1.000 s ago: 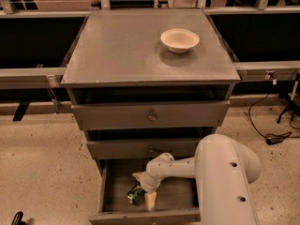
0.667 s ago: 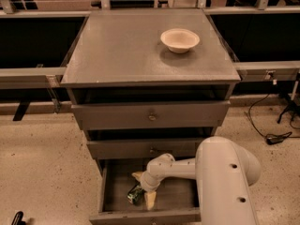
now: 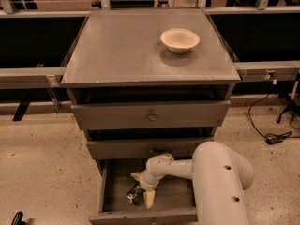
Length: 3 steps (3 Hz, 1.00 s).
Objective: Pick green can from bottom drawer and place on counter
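Note:
The bottom drawer (image 3: 112, 200) is pulled open below two shallower drawers. The green can (image 3: 135, 195) lies on its side on the drawer floor, left of centre. My gripper (image 3: 142, 191) reaches down into the drawer from the white arm (image 3: 215, 182). Its cream fingers (image 3: 149, 199) sit around the can, one above and one to the right of it. The counter (image 3: 126, 50) is the cabinet's flat grey-brown top, above.
A cream bowl (image 3: 180, 40) stands on the counter at the back right. Black cables (image 3: 272, 137) lie on the speckled floor to the right. Metal rails run behind the cabinet on both sides.

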Motion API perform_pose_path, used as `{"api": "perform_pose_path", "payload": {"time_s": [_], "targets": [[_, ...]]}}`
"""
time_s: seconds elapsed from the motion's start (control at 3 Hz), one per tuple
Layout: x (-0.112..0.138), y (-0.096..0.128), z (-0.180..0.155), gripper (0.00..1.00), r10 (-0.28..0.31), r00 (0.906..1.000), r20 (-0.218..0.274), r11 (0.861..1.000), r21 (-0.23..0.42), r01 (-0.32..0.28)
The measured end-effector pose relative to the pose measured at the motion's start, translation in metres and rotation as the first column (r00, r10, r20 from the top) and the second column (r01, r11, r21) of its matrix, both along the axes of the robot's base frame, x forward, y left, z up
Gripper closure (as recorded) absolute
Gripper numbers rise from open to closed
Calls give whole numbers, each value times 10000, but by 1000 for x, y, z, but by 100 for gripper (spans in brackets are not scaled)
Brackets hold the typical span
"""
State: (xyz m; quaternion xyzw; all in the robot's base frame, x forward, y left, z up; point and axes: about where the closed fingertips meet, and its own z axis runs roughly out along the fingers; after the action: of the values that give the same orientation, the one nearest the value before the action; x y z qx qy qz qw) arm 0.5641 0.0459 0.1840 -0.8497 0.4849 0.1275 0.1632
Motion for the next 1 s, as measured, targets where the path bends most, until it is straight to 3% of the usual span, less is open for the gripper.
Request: {"api": "perform_pose_path", "payload": {"time_s": [0.67, 1.0], "targets": [[10, 9, -20, 0, 442, 9988, -198, 9982, 404, -434], [9, 19, -30, 0, 1070, 9943, -18, 9932, 472, -1068]]}}
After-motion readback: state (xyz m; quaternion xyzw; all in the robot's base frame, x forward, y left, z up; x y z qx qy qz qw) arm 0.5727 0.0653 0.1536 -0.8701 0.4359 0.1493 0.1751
